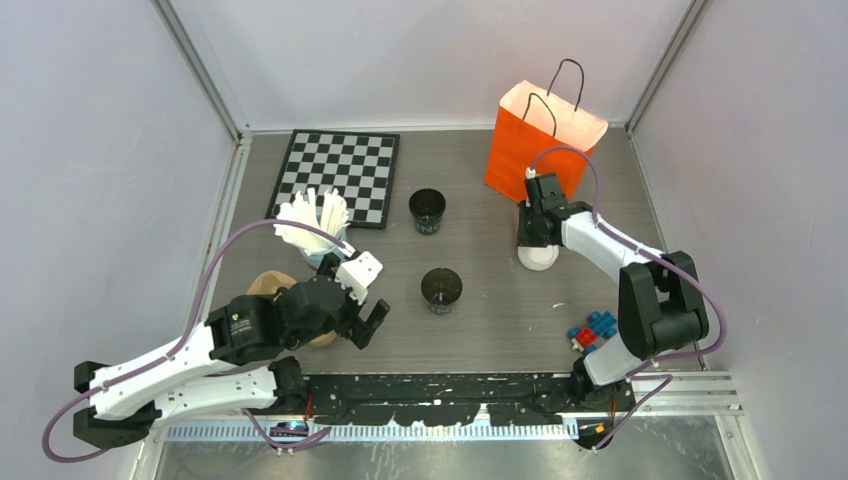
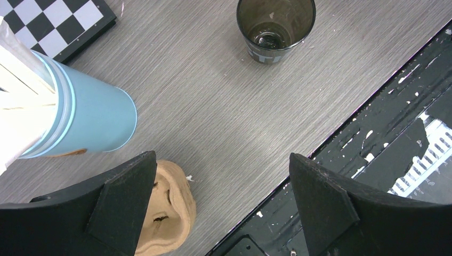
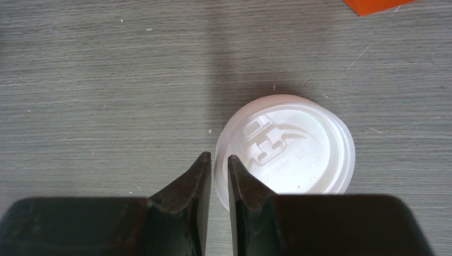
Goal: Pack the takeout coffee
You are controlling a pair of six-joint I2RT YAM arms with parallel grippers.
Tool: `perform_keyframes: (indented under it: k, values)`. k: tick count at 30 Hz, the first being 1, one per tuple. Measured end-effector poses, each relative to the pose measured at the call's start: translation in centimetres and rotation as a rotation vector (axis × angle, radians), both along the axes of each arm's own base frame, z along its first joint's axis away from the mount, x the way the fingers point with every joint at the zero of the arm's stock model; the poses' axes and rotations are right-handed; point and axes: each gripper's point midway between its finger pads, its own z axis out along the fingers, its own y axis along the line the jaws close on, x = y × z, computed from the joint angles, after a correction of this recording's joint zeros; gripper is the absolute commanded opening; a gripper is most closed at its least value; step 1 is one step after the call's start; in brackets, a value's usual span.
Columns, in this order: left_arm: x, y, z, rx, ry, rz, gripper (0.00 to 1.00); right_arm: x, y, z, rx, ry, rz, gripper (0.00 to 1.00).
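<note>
Two black takeout coffee cups stand uncapped on the table, one at the middle back (image 1: 427, 211) and one nearer the front (image 1: 441, 290), (image 2: 275, 26). A white plastic lid (image 1: 538, 256), (image 3: 290, 152) lies flat on the table right of them. My right gripper (image 1: 535, 240), (image 3: 218, 160) points down at the lid's left edge, its jaws nearly together with the rim between them, not yet gripped. My left gripper (image 1: 365, 320), (image 2: 221, 176) hangs wide open and empty over the table's front left, apart from the near cup.
An orange paper bag (image 1: 545, 140) stands open at the back right. A chessboard (image 1: 340, 175) lies at the back left. A light-blue cup of white sticks (image 1: 320, 230), (image 2: 90, 120) and a tan lump (image 2: 168, 208) sit by my left gripper. Coloured blocks (image 1: 592, 330) lie front right.
</note>
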Motion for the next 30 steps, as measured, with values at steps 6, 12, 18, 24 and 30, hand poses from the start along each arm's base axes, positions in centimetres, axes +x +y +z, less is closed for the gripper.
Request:
perform_keyframes:
  k: [6,12,18,24,30]
  values:
    - [0.0,0.0,0.0,0.0,0.0,0.0,0.96,0.0,0.0,-0.1,-0.003,0.002,0.003,0.03]
    - [0.0,0.0,0.0,0.0,0.0,0.0,0.96,0.0,0.0,-0.1,-0.004,0.002,0.006,0.0]
    - [0.0,0.0,0.0,0.0,-0.001,0.001,0.96,-0.1,-0.1,0.4,-0.001,-0.008,0.004,0.0]
    - [0.1,0.1,0.0,0.002,-0.005,0.007,0.94,-0.8,-0.2,2.7,0.015,-0.046,-0.004,0.0]
    - [0.3,0.2,0.0,0.003,-0.016,0.01,0.91,-1.5,0.0,5.9,0.055,-0.113,0.0,0.0]
